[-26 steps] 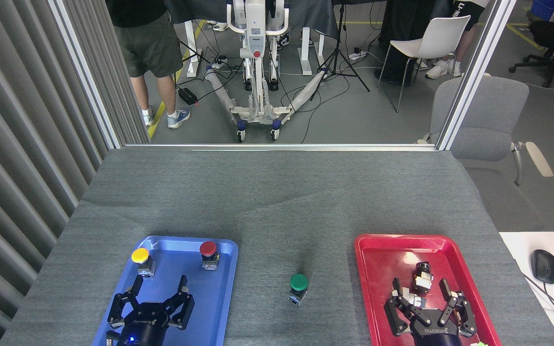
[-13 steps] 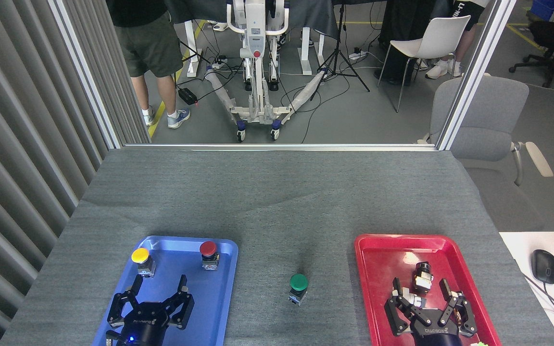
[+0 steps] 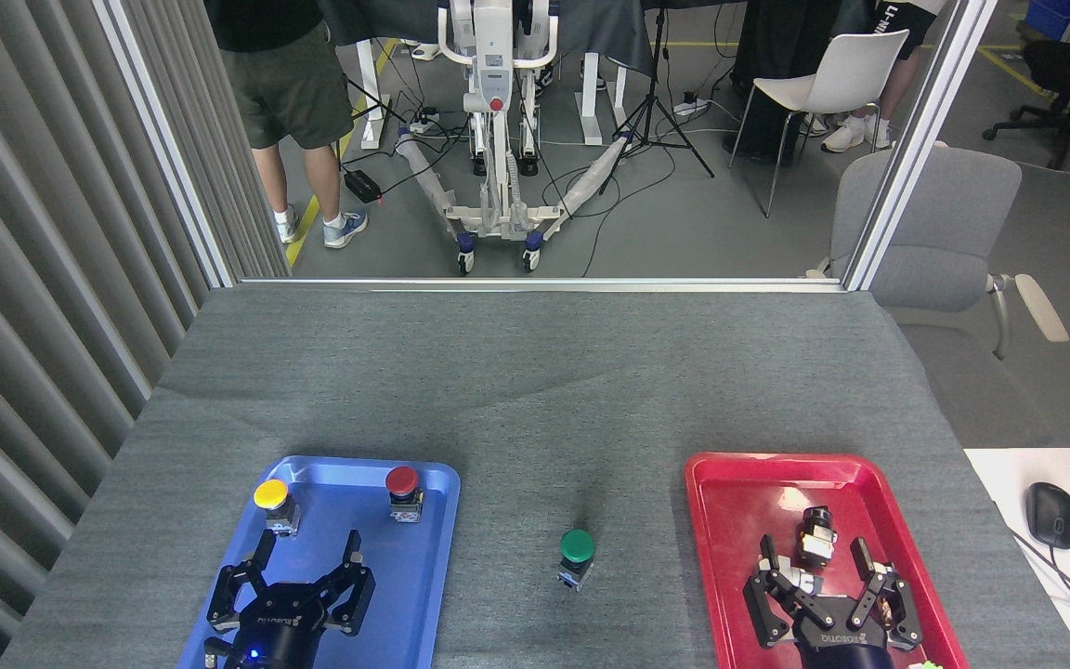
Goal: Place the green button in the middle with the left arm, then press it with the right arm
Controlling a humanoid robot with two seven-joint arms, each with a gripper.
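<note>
Green button [image 3: 577,556] sits upright on the bare grey cloth of the bench [image 3: 516,390], lower centre of frame, in the gap between the blue tray [image 3: 428,557] and the red tray [image 3: 730,520]. Not touching either tray, nothing gripping it. Dark green cap up, small grey-and-black base under it.

Left gripper [image 3: 305,557] is at lower left, over the near half of the blue tray. Jaws spread open, empty, fingers [image 3: 262,554] pointing up-frame. Well apart from the green button.

Right gripper [image 3: 814,567] is at lower right, over the near half of the red tray. Jaws spread open too. A small black-and-silver part [image 3: 815,534] lies on the red tray just above the fingertips; a small white-and-grey piece [image 3: 800,581] lies between the fingers. Cannot tell if either is touched; the jaws are not closed on anything.

Blue tray upper end: yellow button [image 3: 273,502] at left, red button [image 3: 403,490] at right, both upright, both clear of the left gripper.

Right edge of frame: black computer mouse [image 3: 1052,514] on a white desk [image 3: 1009,483] beside the bench.

Top of frame, past the bench's far edge: white wheeled stand [image 3: 496,121], tripod [image 3: 656,102], white chair [image 3: 823,84], grey office chair [image 3: 944,232]. A person in dark shorts [image 3: 289,102] stands at upper left.
</note>
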